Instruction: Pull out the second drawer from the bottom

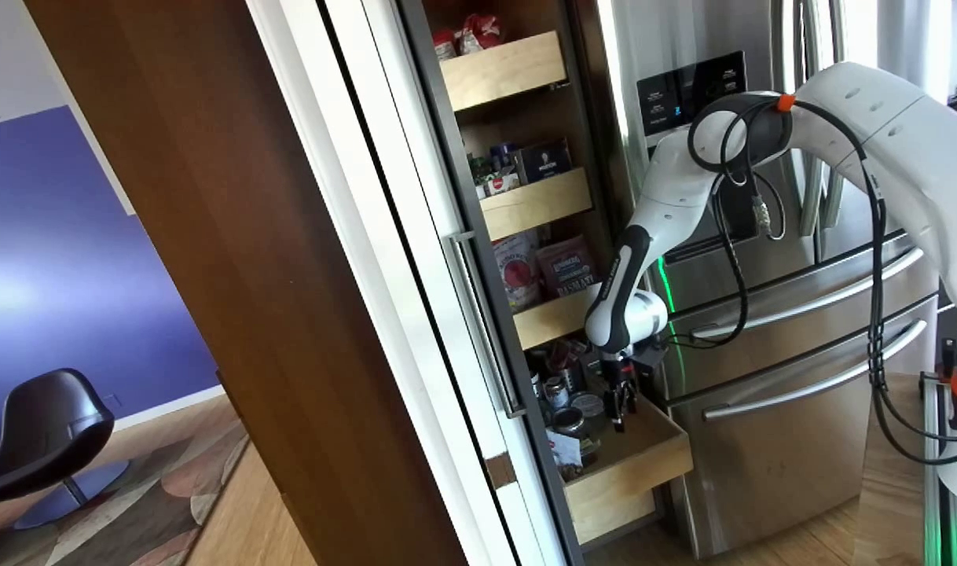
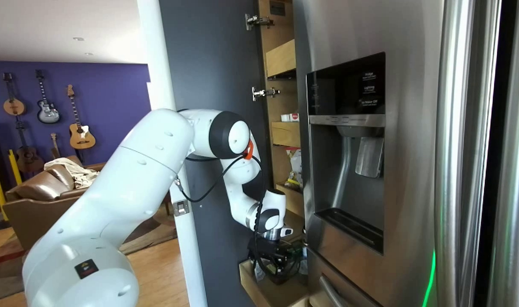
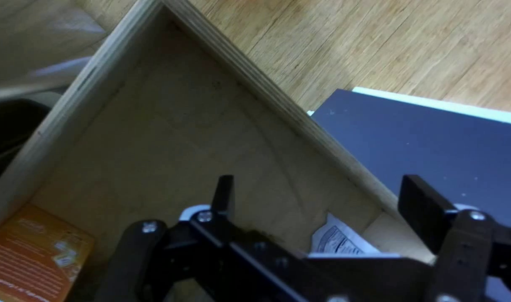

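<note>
"Second drawer (image 1: 634,472) from the bottom: out?"

"Well out of the cabinet (image 1: 518,122) (one panel (image 1: 620,512) seems to sit below, so likely the right one). The pull looks mostly done; whether more travel remains, I can't tell."

"Your pose?"

"My arm (image 1: 675,189) arches over and down; my fingers (image 3: 224,196) stand wide apart over its interior, holding nothing I can see."

White arm (image 1: 914,153) (banded orange), black cables (image 1: 877,299), black hand (image 3: 318,199).
</note>
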Robot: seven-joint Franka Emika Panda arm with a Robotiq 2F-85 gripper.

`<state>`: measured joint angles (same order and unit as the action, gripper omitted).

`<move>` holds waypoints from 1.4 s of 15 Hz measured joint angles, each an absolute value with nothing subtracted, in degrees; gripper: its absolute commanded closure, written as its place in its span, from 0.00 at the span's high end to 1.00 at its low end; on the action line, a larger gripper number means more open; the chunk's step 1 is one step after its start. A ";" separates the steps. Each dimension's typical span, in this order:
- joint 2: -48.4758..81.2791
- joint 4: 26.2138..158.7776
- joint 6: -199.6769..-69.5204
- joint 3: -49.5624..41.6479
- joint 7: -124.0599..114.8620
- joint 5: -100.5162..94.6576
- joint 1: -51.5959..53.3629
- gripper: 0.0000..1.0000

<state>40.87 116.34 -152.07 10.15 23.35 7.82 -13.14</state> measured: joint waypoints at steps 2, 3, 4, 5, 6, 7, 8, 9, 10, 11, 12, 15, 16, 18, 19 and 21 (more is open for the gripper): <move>39.67 118.81 -156.20 10.02 21.35 8.03 -13.18 1.00; 39.34 119.55 -156.97 10.02 20.90 8.04 -13.08 1.00; 39.10 119.99 -157.33 10.02 20.62 8.04 -13.00 1.00; 38.98 120.16 -157.39 10.02 20.48 8.04 -12.95 1.00; 38.98 120.10 -157.39 10.05 20.47 7.98 -12.95 1.00; 39.11 119.83 -157.09 10.07 19.33 8.10 -12.86 1.00; 39.47 119.33 -156.55 10.15 16.97 8.58 -12.63 1.00; 39.96 118.72 -156.16 10.06 14.17 9.03 -12.09 1.00; 40.61 118.09 -156.14 9.79 10.98 9.48 -11.20 1.00; 41.34 117.38 -156.15 9.41 7.54 9.99 -10.07 1.00; 42.06 116.78 -156.16 9.01 4.48 10.54 -8.99 1.00; 44.39 115.07 -157.59 7.57 -4.13 12.58 -5.85 1.00; 45.22 114.51 -158.52 7.08 -6.64 13.37 -5.04 1.00; 47.02 113.46 -161.44 5.88 -11.16 14.86 -3.69 1.00; 47.86 112.97 -163.02 5.27 -13.17 15.50 -3.18 1.00; 49.50 111.94 -164.79 3.85 -16.26 15.97 -2.14 1.00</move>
<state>49.50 111.94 -164.79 3.85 -16.26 15.97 -2.14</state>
